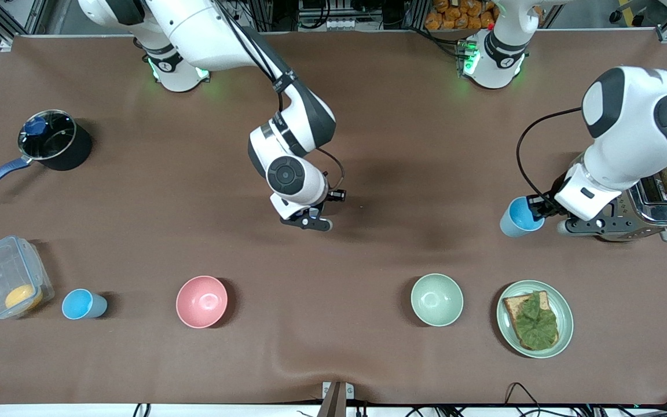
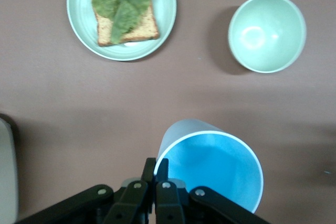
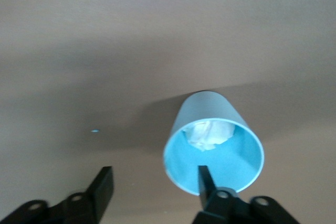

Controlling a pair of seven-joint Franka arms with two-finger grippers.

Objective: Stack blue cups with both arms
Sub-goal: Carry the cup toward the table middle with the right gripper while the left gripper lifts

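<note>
My left gripper point(image 1: 542, 215) is shut on the rim of a blue cup point(image 1: 520, 217), beside the toaster at the left arm's end of the table. In the left wrist view its fingers point(image 2: 156, 163) pinch the cup's wall point(image 2: 210, 169), one inside and one outside. The cup is lifted. My right gripper point(image 1: 310, 223) hangs open and empty over the middle of the table. The right wrist view shows its gripper point(image 3: 153, 171) spread wide, with a blue cup point(image 3: 212, 145) by one fingertip. A second blue cup point(image 1: 83, 304) stands beside the plastic box.
A pink bowl point(image 1: 201, 301), a green bowl point(image 1: 436, 299) and a plate point(image 1: 565, 324) with bread and lettuce lie nearer the front camera. A toaster point(image 1: 652, 211) stands by the left gripper. A pot point(image 1: 52, 142) and a plastic box point(image 1: 6, 284) are at the right arm's end.
</note>
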